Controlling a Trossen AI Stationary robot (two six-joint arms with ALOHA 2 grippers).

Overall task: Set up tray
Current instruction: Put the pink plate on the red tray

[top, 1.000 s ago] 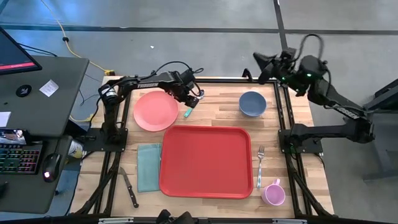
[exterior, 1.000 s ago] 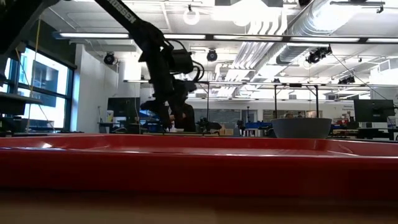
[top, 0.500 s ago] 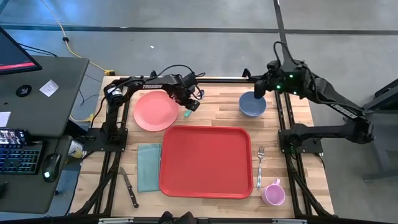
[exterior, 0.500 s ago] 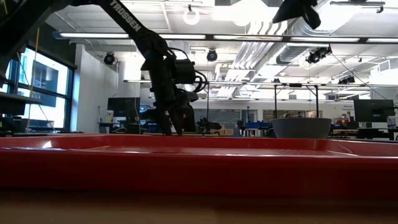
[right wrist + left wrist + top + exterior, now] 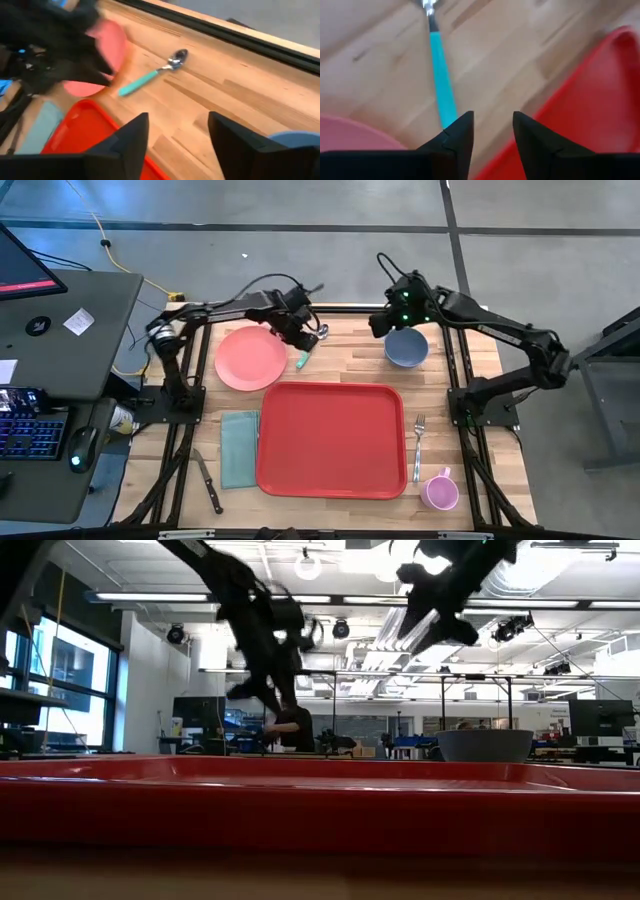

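Right pincer (image 5: 383,328) swung inward; wrist shows spoon (image 5: 152,74)

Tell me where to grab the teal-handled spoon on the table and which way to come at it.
Take the spoon by the middle of its teal handle, from straight above, fingers closing across its width. It lies flat on bare wood between the pink plate and the tray, so only a top-down pinch likely fits. The left tool, open, hovers nearest.
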